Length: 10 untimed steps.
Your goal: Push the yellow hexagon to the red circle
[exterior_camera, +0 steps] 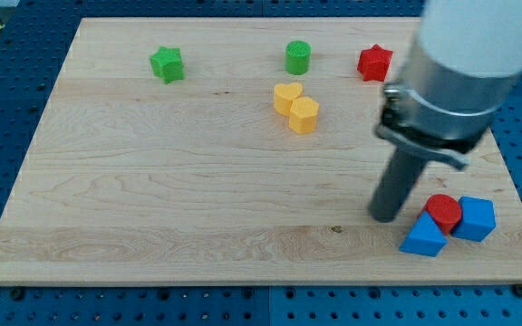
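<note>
The yellow hexagon (304, 116) lies on the wooden board (152, 181) above its middle, touching a yellow heart (287, 96) on its upper left. The red circle (442, 211) sits near the view's bottom right, wedged between a blue triangle (423, 237) and a blue cube (475, 218). My tip (386, 216) rests on the board just left of the red circle, a short gap away, and well below and to the right of the yellow hexagon.
A green star (166, 64) lies at the top left, a green cylinder (298, 57) at top centre, a red star (375, 62) to its right. The arm's white and dark body (460, 63) covers the board's upper right.
</note>
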Each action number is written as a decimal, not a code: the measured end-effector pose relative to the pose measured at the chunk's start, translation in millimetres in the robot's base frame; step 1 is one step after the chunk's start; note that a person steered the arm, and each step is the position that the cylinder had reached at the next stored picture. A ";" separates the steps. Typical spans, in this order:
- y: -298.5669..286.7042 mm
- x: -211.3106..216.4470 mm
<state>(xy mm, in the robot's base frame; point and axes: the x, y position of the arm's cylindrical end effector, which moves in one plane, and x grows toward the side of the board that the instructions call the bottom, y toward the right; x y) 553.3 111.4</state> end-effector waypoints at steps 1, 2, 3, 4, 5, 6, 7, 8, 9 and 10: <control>-76.4 -5.5; -147.7 -45.2; -158.3 -114.8; -97.5 -143.7; -49.6 -143.9; -38.0 -143.9; -38.0 -156.6; -25.8 -172.4; -9.3 -157.9; 6.2 -128.1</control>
<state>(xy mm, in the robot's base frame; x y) 425.2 117.6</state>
